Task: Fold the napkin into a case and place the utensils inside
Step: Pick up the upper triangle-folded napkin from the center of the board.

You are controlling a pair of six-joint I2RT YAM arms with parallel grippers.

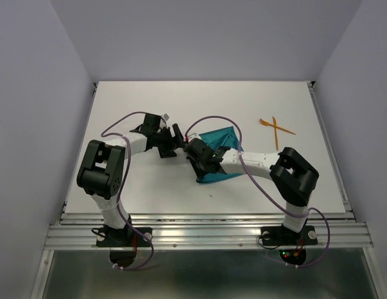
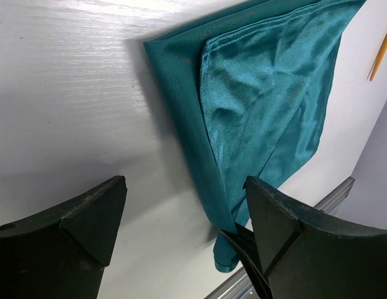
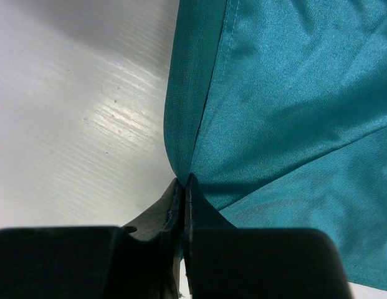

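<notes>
The teal napkin [image 1: 219,142] lies partly folded at the table's middle, with a doubled layer along its left edge [image 2: 181,93]. My right gripper [image 1: 204,161] is shut on the napkin's near-left edge [image 3: 187,182], the cloth pinched between its closed fingertips. Just left of the cloth, my left gripper [image 1: 175,139] is open and holds nothing. In its wrist view, bare table shows between its fingers [image 2: 87,218]. The two orange utensils [image 1: 277,129] lie crossed at the right rear, apart from the napkin. The tip of one utensil [image 2: 380,53] shows in the left wrist view.
The white table [image 1: 149,106] is walled in by grey panels on the left, right and back. A metal rail [image 1: 205,233] runs along the near edge, where both arm bases are bolted. Purple cables loop over both arms.
</notes>
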